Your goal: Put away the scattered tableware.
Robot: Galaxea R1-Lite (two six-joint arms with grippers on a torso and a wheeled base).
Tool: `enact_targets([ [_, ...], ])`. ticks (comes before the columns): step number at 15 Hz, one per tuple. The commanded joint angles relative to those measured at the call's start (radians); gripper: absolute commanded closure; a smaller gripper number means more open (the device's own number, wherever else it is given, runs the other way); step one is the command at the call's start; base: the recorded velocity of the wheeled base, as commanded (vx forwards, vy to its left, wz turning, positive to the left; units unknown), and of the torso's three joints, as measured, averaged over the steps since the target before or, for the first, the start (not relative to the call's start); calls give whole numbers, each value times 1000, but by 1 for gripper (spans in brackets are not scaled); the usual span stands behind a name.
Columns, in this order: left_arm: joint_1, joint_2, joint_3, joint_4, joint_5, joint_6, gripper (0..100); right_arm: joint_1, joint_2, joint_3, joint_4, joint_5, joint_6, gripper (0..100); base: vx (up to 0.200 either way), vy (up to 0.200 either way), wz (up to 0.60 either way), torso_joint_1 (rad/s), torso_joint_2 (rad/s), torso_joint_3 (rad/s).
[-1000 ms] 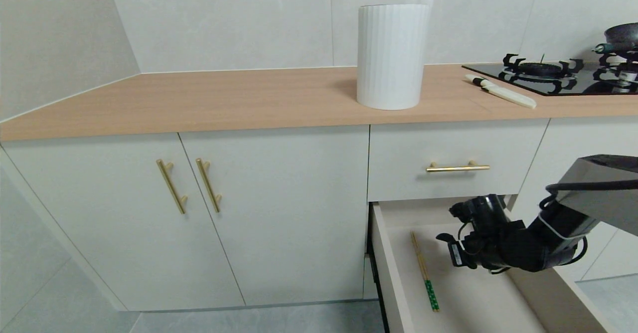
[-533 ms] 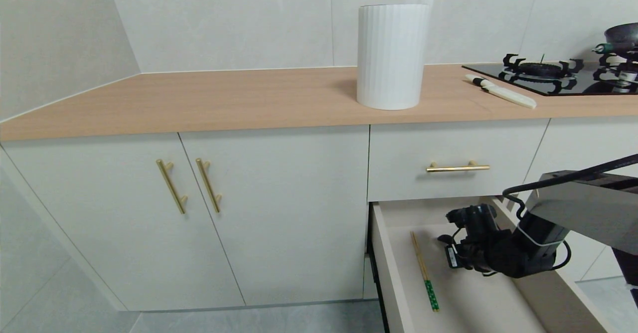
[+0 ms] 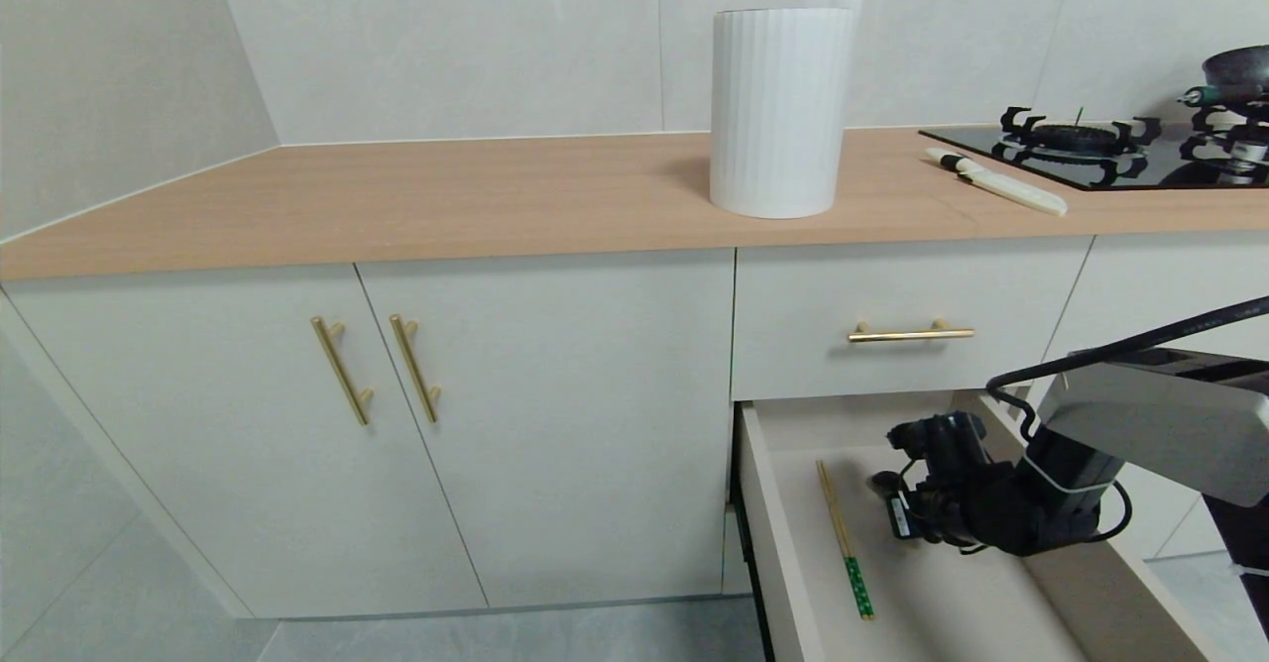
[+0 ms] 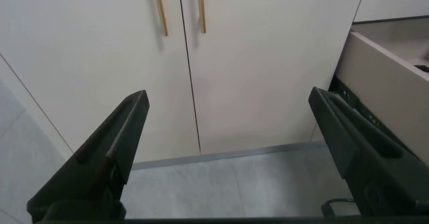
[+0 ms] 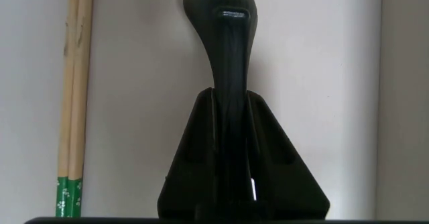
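We cannot see the handle of the dark spoon point(image 5: 221, 16): it is buried between the fingers of the right tool point(image 5: 230, 117), which are still around it but starting to open, so only its rounded end sticks out past the fingertips. In the head view the right tool point(image 3: 907, 508) and its arm cover part of the floor of the open drawer point(image 3: 768, 523), and the spoon point(image 3: 878, 484) is a small dark blob there. We cannot tell whether it touches the drawer floor. The drawer's near end is cut off by the picture's edge.

The spoon's long axis runs straight out from the tool, rounded end away from the wrist. From the right wrist it lines up roughly with the chopsticks point(image 5: 74, 83) beside it, apart from them. The chopsticks point(image 3: 841, 540) lie flat along the drawer's left wall, green ends toward the drawer's front, bare ends toward the back.

The left tool point(image 4: 228, 100) is spread wide with nothing in it, facing the cupboard doors point(image 4: 255, 63).

On the bench point(image 3: 446, 196) stand a white ribbed jar point(image 3: 778, 112) and a knife point(image 3: 996, 183).
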Motion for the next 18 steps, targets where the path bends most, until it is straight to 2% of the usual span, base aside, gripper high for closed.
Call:
enact_targets([
  [1,0,0,0,0,0,0,0,0,-1,1,1,0,0,100,0,0,0,0,0,0],
  [2,0,0,0,1,0,0,0,0,-1,1,0,0,0,0,0,0,0,0,0,0],
  [9,0,0,0,0,0,0,0,0,-21,8,0,-3,2,0,0,0,0,0,0,0],
  [18,0,0,0,0,0,0,0,9,-547,357,8,-3,6,0,0,0,0,0,0,0],
])
